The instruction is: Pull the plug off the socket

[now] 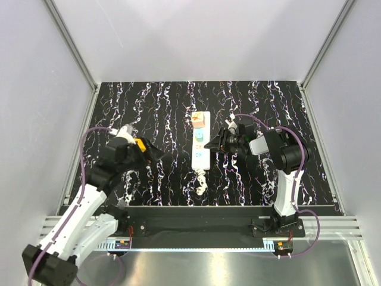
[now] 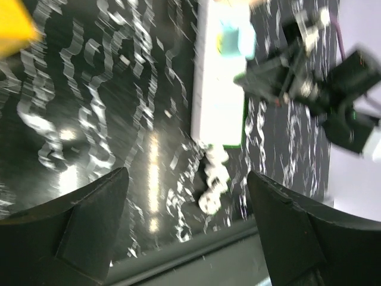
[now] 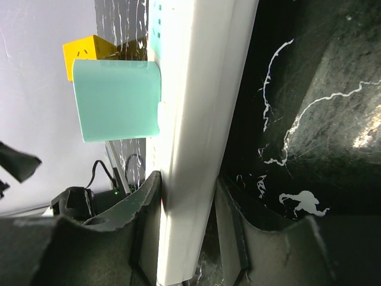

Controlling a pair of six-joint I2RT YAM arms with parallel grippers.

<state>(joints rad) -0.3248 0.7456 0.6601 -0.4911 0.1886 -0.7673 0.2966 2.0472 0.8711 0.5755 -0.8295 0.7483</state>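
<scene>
The socket (image 1: 201, 149) is a long white strip lying lengthwise mid-table. A teal plug (image 1: 197, 137) and an orange plug (image 1: 199, 121) sit in its far half. Its knotted cord (image 1: 201, 188) trails toward me. My right gripper (image 1: 214, 145) comes in from the right and is shut across the strip's width; in the right wrist view the fingers (image 3: 146, 196) press both sides of the socket (image 3: 196, 119), just below the teal plug (image 3: 116, 100). My left gripper (image 1: 158, 154) hangs open left of the strip, nothing between its fingers (image 2: 113, 196). The blurred left wrist view shows the socket (image 2: 217, 101) and cord (image 2: 213, 185) ahead.
The table (image 1: 149, 113) is black with white marbling and is walled by pale panels on the left, back and right. A metal rail (image 1: 196, 211) runs along its near edge by the arm bases.
</scene>
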